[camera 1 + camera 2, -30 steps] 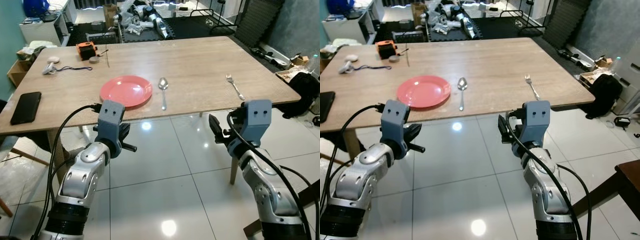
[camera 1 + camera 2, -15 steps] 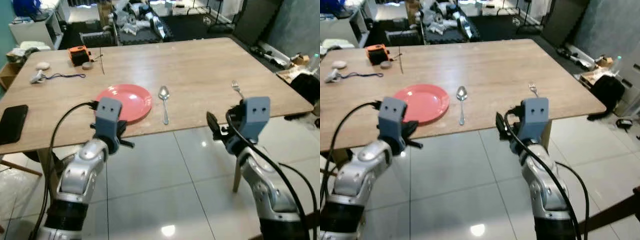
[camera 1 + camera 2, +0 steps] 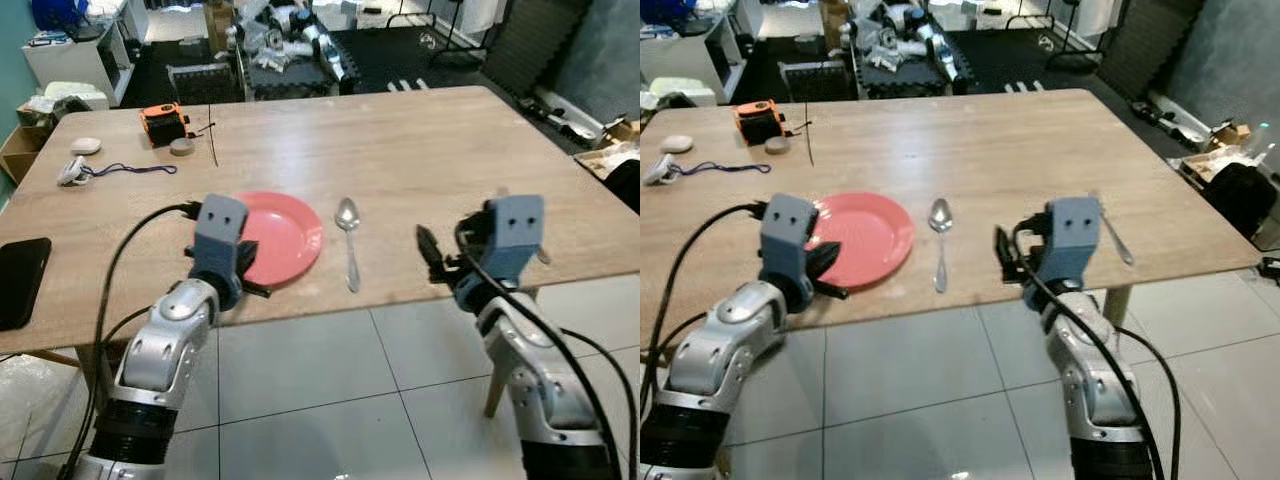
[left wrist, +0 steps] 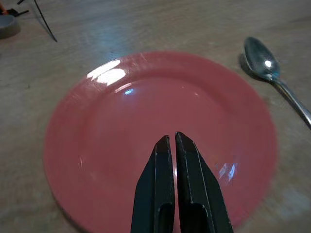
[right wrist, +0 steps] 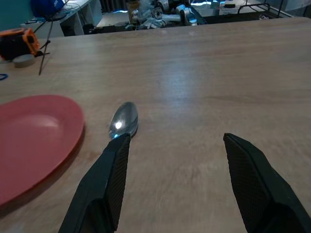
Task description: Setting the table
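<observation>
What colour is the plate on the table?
The plate is coral red, clearest in the left wrist view.

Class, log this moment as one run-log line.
left gripper shut over plate | right gripper open near spoon | fork untouched

Right pincer (image 5: 172, 182): fingers spread wide above the tabletop (image 5: 209, 77).
Spoon (image 5: 124, 120): bowl just beyond one fingertip.
Red plate (image 5: 34, 136): beside the spoon, apart.
Orange box (image 5: 17, 42): far corner.

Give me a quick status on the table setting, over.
Left gripper shut, over the red plate. Right gripper open, empty, at the table edge. Spoon right of plate, fork behind right wrist. Nothing blocking.
</observation>
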You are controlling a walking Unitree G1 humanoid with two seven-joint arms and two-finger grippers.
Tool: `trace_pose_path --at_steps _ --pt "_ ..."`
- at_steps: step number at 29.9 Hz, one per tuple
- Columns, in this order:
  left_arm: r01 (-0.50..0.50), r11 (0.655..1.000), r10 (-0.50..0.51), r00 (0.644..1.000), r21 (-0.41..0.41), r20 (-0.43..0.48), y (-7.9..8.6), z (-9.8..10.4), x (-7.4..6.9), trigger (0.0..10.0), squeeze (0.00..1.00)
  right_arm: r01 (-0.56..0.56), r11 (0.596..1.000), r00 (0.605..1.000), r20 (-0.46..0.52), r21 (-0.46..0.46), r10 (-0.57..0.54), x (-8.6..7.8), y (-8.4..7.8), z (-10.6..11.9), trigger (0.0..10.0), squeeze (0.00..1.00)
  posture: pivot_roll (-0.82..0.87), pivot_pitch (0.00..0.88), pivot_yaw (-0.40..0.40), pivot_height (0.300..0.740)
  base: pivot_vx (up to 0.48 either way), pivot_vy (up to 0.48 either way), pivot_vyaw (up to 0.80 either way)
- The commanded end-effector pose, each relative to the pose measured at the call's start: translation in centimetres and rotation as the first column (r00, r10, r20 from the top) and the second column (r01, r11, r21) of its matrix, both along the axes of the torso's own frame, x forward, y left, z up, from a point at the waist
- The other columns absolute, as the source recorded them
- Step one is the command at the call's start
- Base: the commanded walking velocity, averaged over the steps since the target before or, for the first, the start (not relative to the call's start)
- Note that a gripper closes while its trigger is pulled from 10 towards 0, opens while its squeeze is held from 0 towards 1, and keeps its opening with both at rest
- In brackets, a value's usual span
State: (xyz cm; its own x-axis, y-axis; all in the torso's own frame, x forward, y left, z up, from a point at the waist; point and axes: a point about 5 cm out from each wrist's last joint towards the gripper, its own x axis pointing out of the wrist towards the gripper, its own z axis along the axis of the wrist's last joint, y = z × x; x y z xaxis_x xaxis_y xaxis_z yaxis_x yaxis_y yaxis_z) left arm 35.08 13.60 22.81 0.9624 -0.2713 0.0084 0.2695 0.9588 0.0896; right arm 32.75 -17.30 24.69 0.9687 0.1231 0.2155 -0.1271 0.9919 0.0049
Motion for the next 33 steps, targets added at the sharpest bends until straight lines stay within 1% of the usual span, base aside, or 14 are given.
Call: trace_pose_path --at_steps 1,10,14,17,18,19,20,23,25,29,30,31,32,33 --pt "0.000 1.000 0.000 1.000 0.006 -0.020 -0.1 -0.6 -0.1 10.0 0.00 0.012 1.000 1.000 -0.010 0.003 -0.012 -0.1 -0.4 -0.3 10.0 0.00 -0.01 0.165 0.094 0.740 0.431 0.000 0.00" --pt "-0.002 1.000 0.003 1.000 0.009 -0.025 0.0 -0.7 -0.1 10.0 0.00 0.012 1.000 1.000 -0.010 -0.001 -0.012 -0.1 -0.4 -0.3 10.0 0.00 -0.01 0.166 0.093 0.740 0.365 0.000 0.00" --pt "0.008 1.000 -0.008 1.000 0.008 -0.027 -0.1 -0.6 -0.1 10.0 0.00 0.012 1.000 1.000 -0.010 -0.005 -0.012 -0.1 -0.4 -0.3 10.0 0.00 0.00 0.166 0.094 0.740 0.000 0.000 0.00" --pt "0.066 0.997 -0.064 0.996 0.034 -0.058 -0.4 -0.7 -0.6 10.0 0.00 0.024 0.999 1.000 -0.011 -0.035 -0.025 -0.1 -0.5 -0.4 10.0 0.00 0.00 0.165 0.096 0.740 0.000 0.000 0.00" --pt "0.066 0.997 -0.064 0.996 0.034 -0.058 -0.4 -0.7 -0.6 10.0 0.00 0.024 0.999 1.000 -0.011 -0.035 -0.025 -0.1 -0.5 -0.4 10.0 0.00 0.00 0.165 0.096 0.740 0.000 0.000 0.00" --pt "0.109 0.992 -0.104 0.991 0.062 -0.080 -0.4 -0.8 -1.0 10.0 0.00 0.040 0.998 0.999 -0.023 -0.054 -0.041 -0.1 -0.9 -0.5 10.0 0.00 0.00 0.164 0.096 0.740 0.000 0.000 0.00" --pt "0.121 0.990 -0.115 0.990 0.075 -0.086 -0.4 -0.9 -1.2 10.0 0.00 0.046 0.997 0.998 -0.045 -0.061 -0.049 -0.1 -1.1 -0.6 10.0 0.00 0.01 0.160 0.090 0.740 0.000 0.000 0.00" --pt "0.138 0.986 -0.128 0.987 0.098 -0.100 -0.1 -1.0 -1.6 10.0 0.00 0.045 0.997 0.995 -0.091 -0.070 -0.051 -0.2 -1.4 -0.9 10.0 0.00 0.01 0.157 0.086 0.740 0.000 0.000 0.00" --pt "0.133 0.986 -0.123 0.987 0.104 -0.102 0.3 -1.1 -1.9 10.0 0.00 0.033 0.995 0.991 -0.125 -0.090 -0.045 -0.5 -1.3 -1.1 10.0 0.00 0.01 0.157 0.087 0.740 0.000 0.000 0.00" --pt "0.095 0.987 -0.081 0.991 0.128 -0.111 0.9 -1.7 -1.9 10.0 0.00 -0.047 0.995 0.987 -0.158 -0.092 0.032 -1.5 0.4 -1.2 10.0 0.00 0.01 0.152 0.081 0.740 0.000 0.000 0.00" --pt "0.073 0.989 -0.059 0.992 0.130 -0.112 1.1 -1.9 -1.9 10.0 0.00 -0.093 0.991 0.981 -0.177 -0.099 0.074 -1.7 1.6 -1.5 10.0 0.00 0.01 0.152 0.080 0.740 0.000 0.000 0.00" --pt "0.068 0.989 -0.053 0.992 0.131 -0.113 1.2 -2.0 -1.9 10.0 0.00 -0.103 0.990 0.980 -0.182 -0.099 0.084 -1.8 1.9 -1.6 10.0 0.00 0.01 0.152 0.080 0.740 0.000 0.000 0.00" --pt "0.068 0.989 -0.053 0.992 0.131 -0.113 1.2 -2.0 -1.9 10.0 0.00 -0.103 0.990 0.980 -0.182 -0.099 0.084 -1.8 1.9 -1.6 10.0 0.00 0.01 0.152 0.080 0.740 0.000 0.000 0.00" --pt "0.054 0.991 -0.039 0.992 0.123 -0.121 1.1 -2.3 -1.8 10.0 0.00 -0.103 0.991 0.971 -0.225 -0.085 0.082 -1.4 3.6 -3.0 10.0 0.00 -0.01 0.154 0.071 0.740 0.000 0.000 0.00"
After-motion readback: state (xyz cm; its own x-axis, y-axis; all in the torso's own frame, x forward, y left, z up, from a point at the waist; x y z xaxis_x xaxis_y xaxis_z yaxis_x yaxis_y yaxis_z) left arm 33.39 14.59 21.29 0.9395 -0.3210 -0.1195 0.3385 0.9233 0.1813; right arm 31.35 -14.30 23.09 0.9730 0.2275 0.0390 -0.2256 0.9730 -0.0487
